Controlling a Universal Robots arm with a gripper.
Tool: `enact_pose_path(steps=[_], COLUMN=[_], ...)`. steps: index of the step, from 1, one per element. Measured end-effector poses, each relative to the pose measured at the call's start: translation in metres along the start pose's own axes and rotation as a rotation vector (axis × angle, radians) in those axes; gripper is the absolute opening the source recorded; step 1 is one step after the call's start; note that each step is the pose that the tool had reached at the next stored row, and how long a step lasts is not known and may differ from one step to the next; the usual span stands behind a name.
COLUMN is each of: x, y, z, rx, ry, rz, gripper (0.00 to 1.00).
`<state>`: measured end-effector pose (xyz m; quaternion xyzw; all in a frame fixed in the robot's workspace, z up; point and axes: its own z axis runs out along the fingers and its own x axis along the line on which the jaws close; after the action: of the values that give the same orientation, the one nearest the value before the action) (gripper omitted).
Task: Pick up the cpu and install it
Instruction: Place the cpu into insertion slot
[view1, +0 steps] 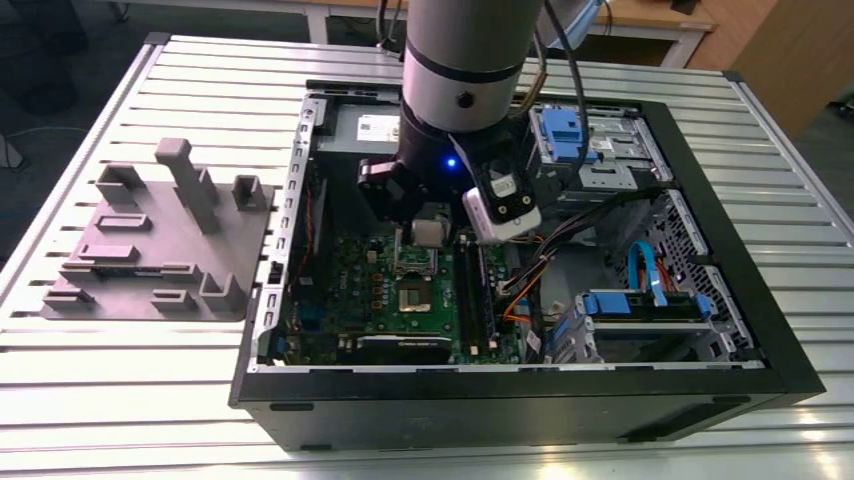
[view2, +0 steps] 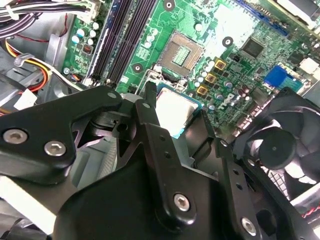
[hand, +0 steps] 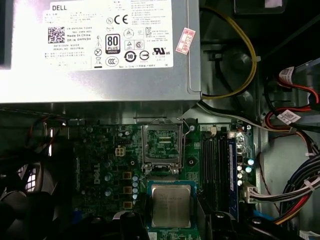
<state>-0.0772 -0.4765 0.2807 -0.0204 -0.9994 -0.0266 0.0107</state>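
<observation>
The cpu (hand: 171, 205), a small square chip with a silvery top, hangs above the green motherboard (hand: 100, 165) with my gripper (hand: 172, 222) shut on it. Black fingers (view2: 150, 107) press on two opposite edges of the cpu (view2: 174, 107). The open socket (hand: 161, 145) lies just beyond the chip, its frame lifted and its contacts bare. In the second wrist view the socket (view2: 180, 50) sits a short way past the fingertips. From the exterior view, the cpu (view1: 427, 232) hovers inside the open computer case (view1: 534, 390), above the socket (view1: 411, 298).
A grey power supply box (hand: 100, 50) stands right behind the socket. Memory slots (hand: 220, 165) run beside it, with cable bundles (hand: 295, 190) further out. A black fan (view2: 285, 145) sits on the other side. A grey fixture block (view1: 154, 240) rests on the slatted table at the exterior view's left.
</observation>
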Motion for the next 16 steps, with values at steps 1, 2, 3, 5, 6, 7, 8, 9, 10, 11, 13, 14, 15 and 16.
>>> enact_pose_path(steps=[1, 2, 3, 5, 6, 7, 8, 9, 10, 11, 13, 14, 15, 16], x=[-0.0001, -0.0001, -0.0001, -0.0002, -0.0003, -0.0004, -0.0004, -0.0004, -0.0005, -0.0005, -0.0005, -0.0006, -0.0006, -0.0007], y=[0.0, -0.0001, -0.0001, -0.0003, -0.0007, -0.0015, -0.0021, -0.0027, -0.0032, -0.0044, -0.0085, -0.0107, -0.0121, -0.0126], z=[0.0006, 0.0014, 0.0031, 0.0068, 0.0085, 0.0103, 0.012, 0.0138, 0.0155, 0.0174, 0.0209, 0.0224, 0.0242, 0.026], rx=[-0.0003, -0.0003, -0.0002, -0.0001, -0.0001, -0.0001, 0.0, -0.0001, 0.0001, 0.0002, 0.0, 0.0002, 0.0001, -0.0001], ry=[0.0017, 0.0037, 0.0053, 0.0061, 0.0063, 0.0064, 0.0065, 0.0065, 0.0067, 0.0069, 0.0069, 0.0069, 0.0068, 0.0067], rz=[0.0, 0.0, 0.0, 0.0, 0.0, 0.0, 0.0, 0.0, 0.0, 0.0, 0.0, 0.0, 0.0, 0.0], gripper=[0.47, 0.47, 0.47, 0.47, 0.47, 0.47, 0.47, 0.47, 0.47, 0.47, 0.47, 0.47, 0.47, 0.47])
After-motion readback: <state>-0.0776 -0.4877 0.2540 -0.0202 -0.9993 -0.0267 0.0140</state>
